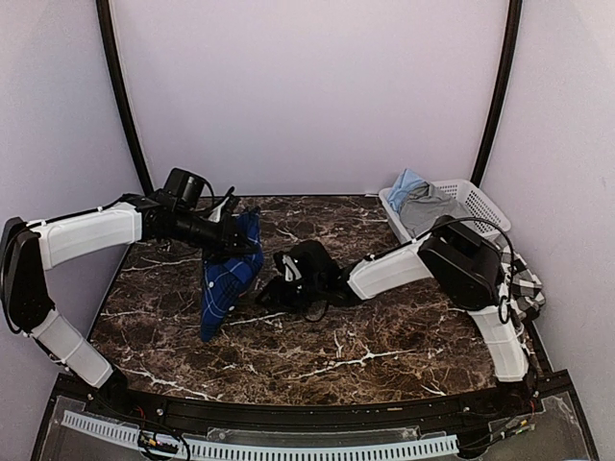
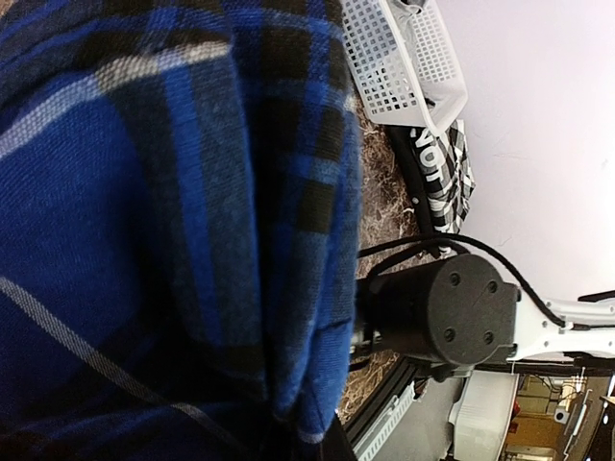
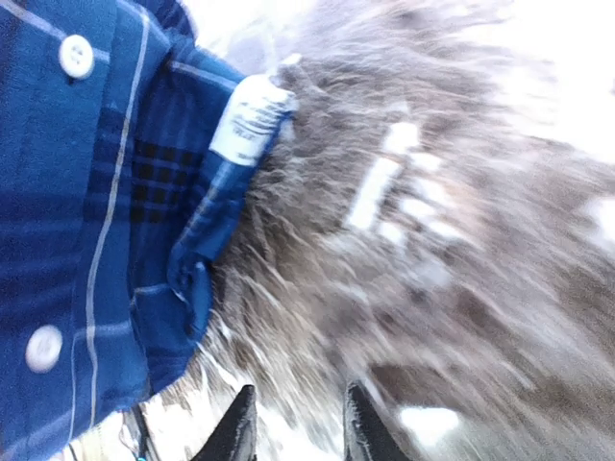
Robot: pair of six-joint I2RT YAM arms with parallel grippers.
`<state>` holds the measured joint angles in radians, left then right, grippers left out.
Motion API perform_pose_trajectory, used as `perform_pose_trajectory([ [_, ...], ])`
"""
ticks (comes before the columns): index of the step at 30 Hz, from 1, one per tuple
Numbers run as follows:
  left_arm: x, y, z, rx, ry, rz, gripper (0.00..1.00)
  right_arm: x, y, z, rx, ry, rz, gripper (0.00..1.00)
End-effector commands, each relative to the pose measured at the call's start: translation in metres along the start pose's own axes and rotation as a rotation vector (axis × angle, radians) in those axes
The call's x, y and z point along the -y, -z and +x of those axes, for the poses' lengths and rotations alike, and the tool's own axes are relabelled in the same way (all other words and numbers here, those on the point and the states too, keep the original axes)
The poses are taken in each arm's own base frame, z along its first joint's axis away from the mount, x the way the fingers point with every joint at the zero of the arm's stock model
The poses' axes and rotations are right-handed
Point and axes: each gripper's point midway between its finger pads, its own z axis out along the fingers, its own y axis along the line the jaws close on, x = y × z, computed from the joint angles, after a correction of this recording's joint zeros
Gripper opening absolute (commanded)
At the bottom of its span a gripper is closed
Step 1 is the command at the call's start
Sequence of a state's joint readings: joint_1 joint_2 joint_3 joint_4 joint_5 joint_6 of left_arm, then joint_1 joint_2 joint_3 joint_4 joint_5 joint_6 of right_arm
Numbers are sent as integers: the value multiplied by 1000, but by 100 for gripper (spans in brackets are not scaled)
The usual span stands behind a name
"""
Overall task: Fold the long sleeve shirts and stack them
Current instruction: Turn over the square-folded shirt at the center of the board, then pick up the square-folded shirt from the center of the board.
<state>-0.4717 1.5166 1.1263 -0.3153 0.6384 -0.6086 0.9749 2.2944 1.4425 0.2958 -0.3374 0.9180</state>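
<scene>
Blue plaid shirt hangs bunched over the surface, my left fingers clamped on it. My right fingers stand apart, empty, just beside it. Risk: they pinch a doubled layer, and the fold comes out twisted.

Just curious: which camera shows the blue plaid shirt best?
The top external view: it shows the blue plaid shirt hanging from the left gripper. The left wrist view sees the fabric only close-up; the right wrist view, a blurred edge with buttons.
</scene>
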Motion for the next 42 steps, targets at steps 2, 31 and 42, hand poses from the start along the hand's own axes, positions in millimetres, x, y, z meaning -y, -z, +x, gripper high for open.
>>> perform_pose_trajectory([
  [2, 8, -11, 5, -6, -50, 20, 0, 11, 73, -19, 101, 64, 150, 32],
  [31, -24, -3, -8, 197, 23, -277, 62, 35, 168, -22, 179, 184, 396, 61],
  [42, -143, 53, 26, 254, 229, -459, 68, 47, 119, -26, 93, 216, 450, 61],
])
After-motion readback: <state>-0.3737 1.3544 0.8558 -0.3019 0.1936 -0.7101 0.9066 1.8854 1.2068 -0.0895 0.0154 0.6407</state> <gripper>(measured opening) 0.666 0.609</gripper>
